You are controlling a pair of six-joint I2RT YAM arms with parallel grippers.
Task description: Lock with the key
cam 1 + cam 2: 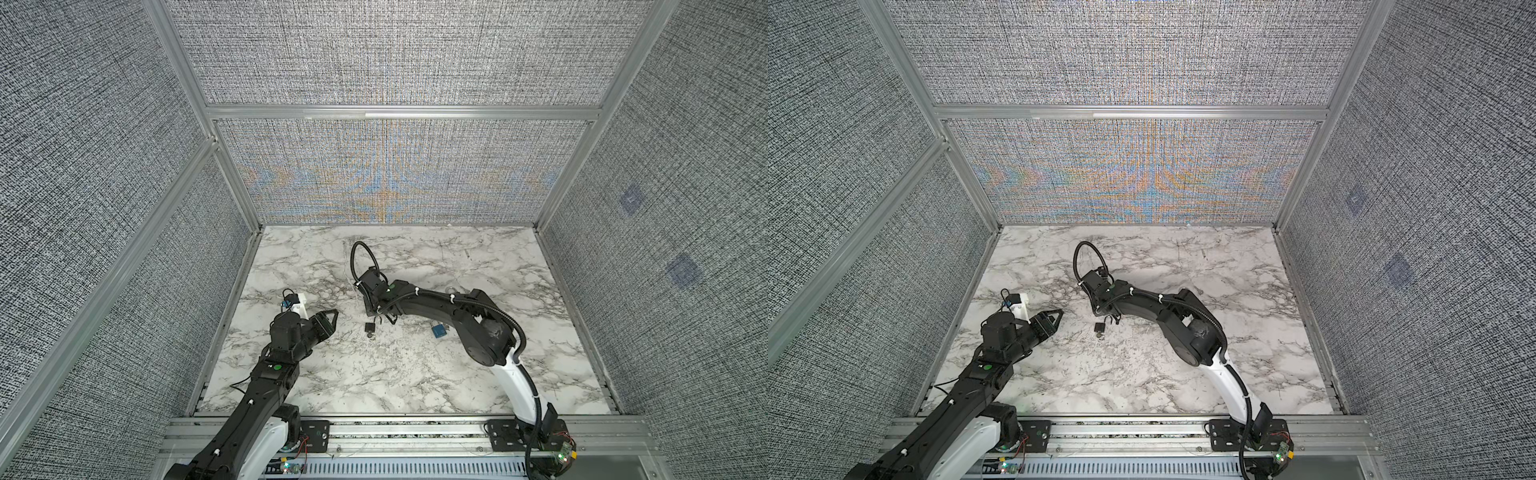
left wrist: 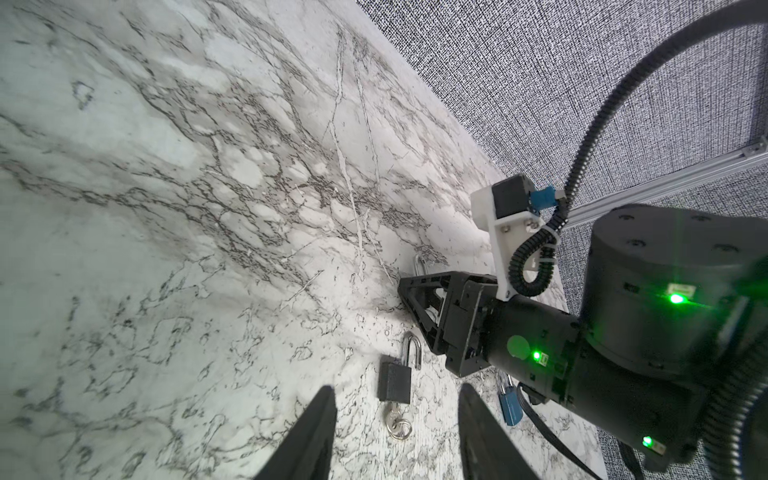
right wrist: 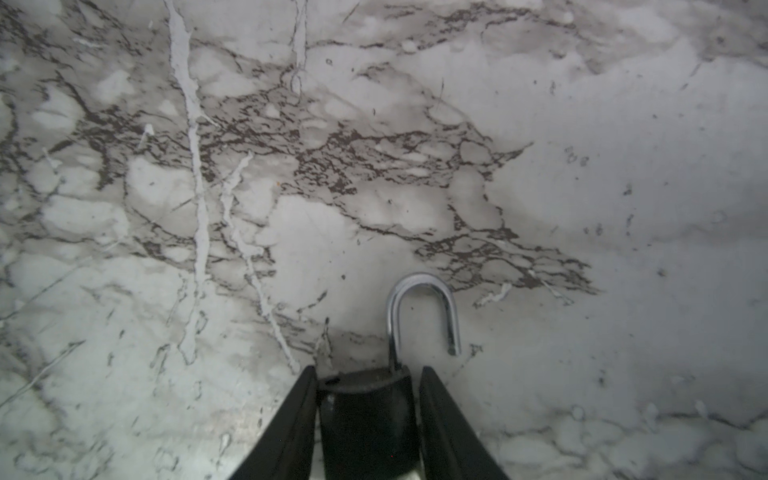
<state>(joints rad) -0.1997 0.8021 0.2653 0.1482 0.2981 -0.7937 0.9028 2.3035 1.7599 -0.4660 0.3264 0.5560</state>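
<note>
Your left tool [image 1: 333,321] hovers left of the padlock [image 1: 369,327], part open and empty, likely saved for the key [image 2: 397,422] in its base, while your right tool [image 3: 368,370] brackets another black padlock on the table [image 1: 415,374], perhaps steadying it, though I cannot tell whether it grips.

bright even light, moiré, fisheye edges

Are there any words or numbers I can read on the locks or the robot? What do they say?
No text can be read in any view.
black padlocks: no brand or number shows.
blue padlock: partly hidden, nothing legible.
key: too small to tell.
green sticker on the right arm: plain, no writing.
bluish patches on the wall: too blurred to read.
</note>
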